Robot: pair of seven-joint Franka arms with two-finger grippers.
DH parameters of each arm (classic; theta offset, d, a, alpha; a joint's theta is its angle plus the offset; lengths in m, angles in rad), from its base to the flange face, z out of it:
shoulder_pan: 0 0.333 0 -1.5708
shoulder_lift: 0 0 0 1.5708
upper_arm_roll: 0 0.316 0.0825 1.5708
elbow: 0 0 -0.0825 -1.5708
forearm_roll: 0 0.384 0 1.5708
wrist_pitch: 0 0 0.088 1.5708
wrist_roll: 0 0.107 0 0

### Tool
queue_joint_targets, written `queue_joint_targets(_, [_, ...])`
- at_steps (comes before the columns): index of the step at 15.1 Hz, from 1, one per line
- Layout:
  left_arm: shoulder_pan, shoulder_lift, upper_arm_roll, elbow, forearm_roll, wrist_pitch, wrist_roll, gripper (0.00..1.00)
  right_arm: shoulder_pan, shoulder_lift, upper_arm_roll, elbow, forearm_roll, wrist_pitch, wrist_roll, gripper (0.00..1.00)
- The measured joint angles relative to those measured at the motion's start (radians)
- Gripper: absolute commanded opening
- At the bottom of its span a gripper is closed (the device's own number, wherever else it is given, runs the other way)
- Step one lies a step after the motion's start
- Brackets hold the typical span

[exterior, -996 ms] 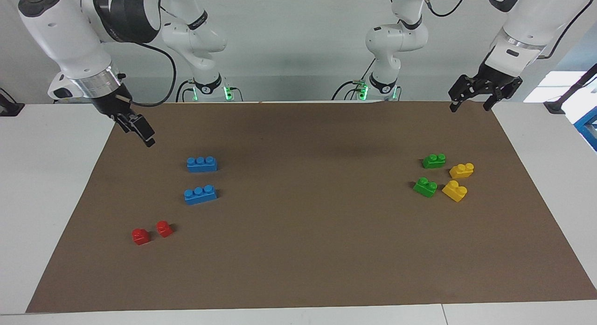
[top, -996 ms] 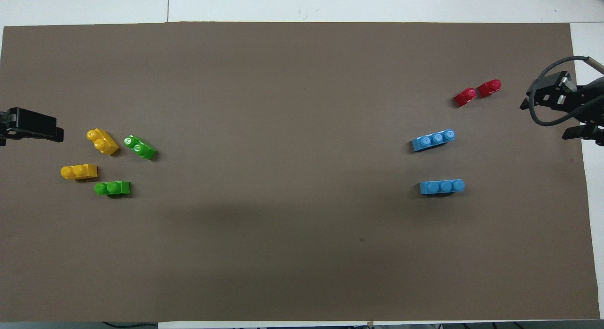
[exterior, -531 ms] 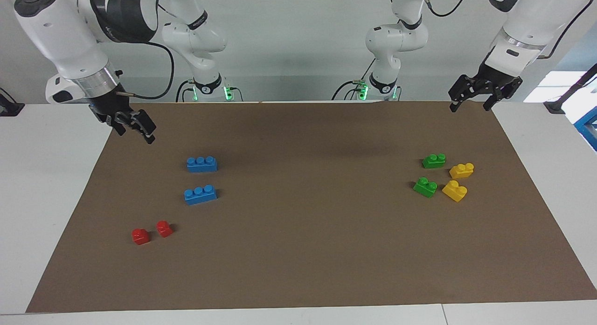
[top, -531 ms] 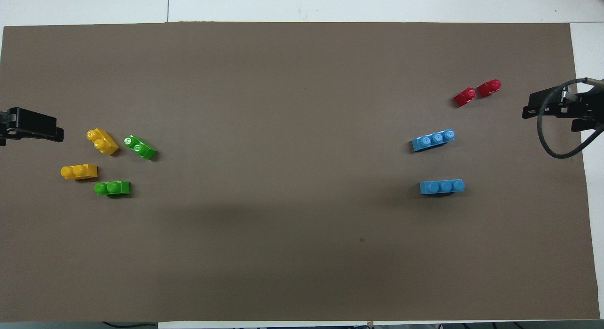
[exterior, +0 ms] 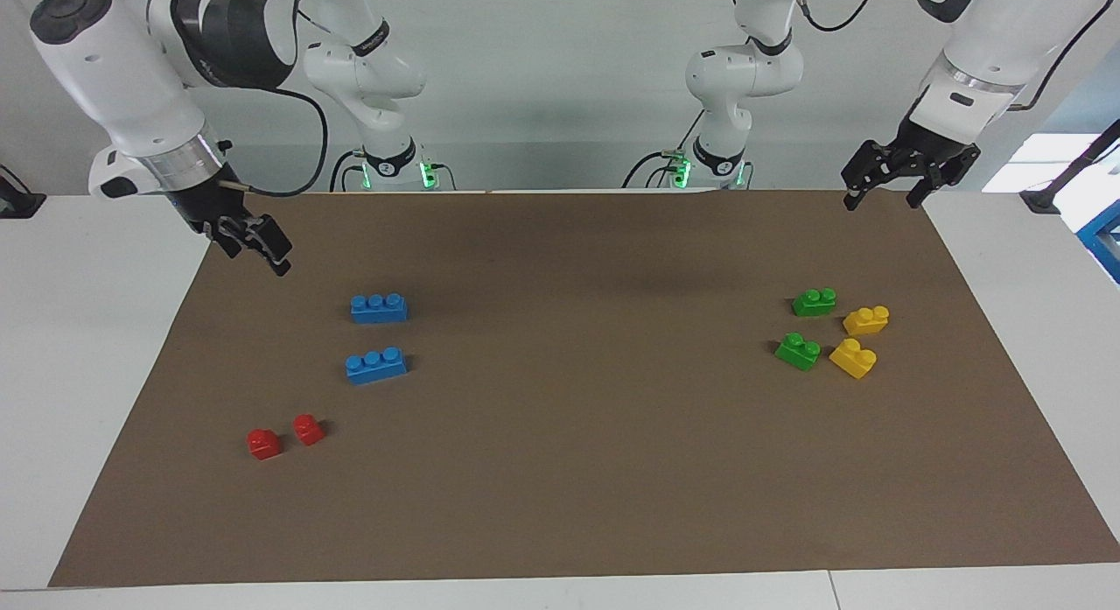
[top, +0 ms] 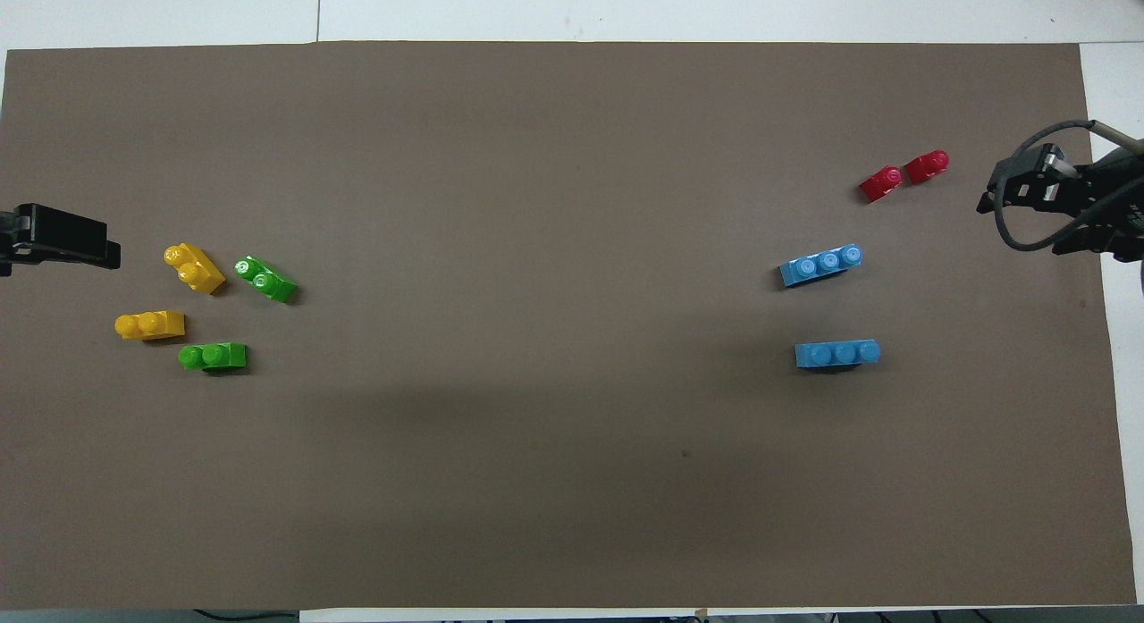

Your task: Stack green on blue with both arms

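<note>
Green bricks (exterior: 814,302) light, rigid, best pinched across flat sides, lying toward left arm's end of table (exterior: 560,505); left tool (exterior: 884,194) apparently spread apart; right tool (exterior: 262,247) open.

- The middle of the brown mat (exterior: 577,400) is bare, so a gripper can pass there.
- Yellow bricks (exterior: 853,358) sit just beside the green bricks (exterior: 798,351).
- Red bricks (exterior: 264,443) lie near the blue bricks (exterior: 376,365).
</note>
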Motion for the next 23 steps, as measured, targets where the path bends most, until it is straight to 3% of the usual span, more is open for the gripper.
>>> queue_joint_targets(3, [0.000,-0.002,0.000,-0.012,0.000,0.016,0.000,1.00,-0.021,0.104,-0.002,0.017,0.084,0.061,0.136,0.91])
queue_joint_targets(5, [0.000,-0.017,0.001,-0.074,0.000,0.083,-0.004,1.00,-0.020,0.161,0.001,0.030,0.157,0.098,0.288,0.91])
queue_joint_targets(9, [0.000,-0.104,0.000,-0.331,0.000,0.311,-0.106,1.00,0.016,0.226,0.009,0.039,0.277,0.168,0.519,0.91])
queue_joint_targets(13, [0.000,-0.139,-0.001,-0.521,0.000,0.486,-0.218,1.00,0.022,0.277,0.010,0.041,0.360,0.193,0.564,0.91])
queue_joint_targets(17, [-0.001,-0.117,-0.003,-0.661,-0.001,0.666,-0.510,1.00,0.015,0.328,0.005,0.038,0.400,0.191,0.571,0.91])
queue_joint_targets(23, [-0.015,0.013,-0.009,-0.678,-0.001,0.826,-0.809,1.00,0.010,0.345,0.003,-0.021,0.402,0.182,0.572,0.92])
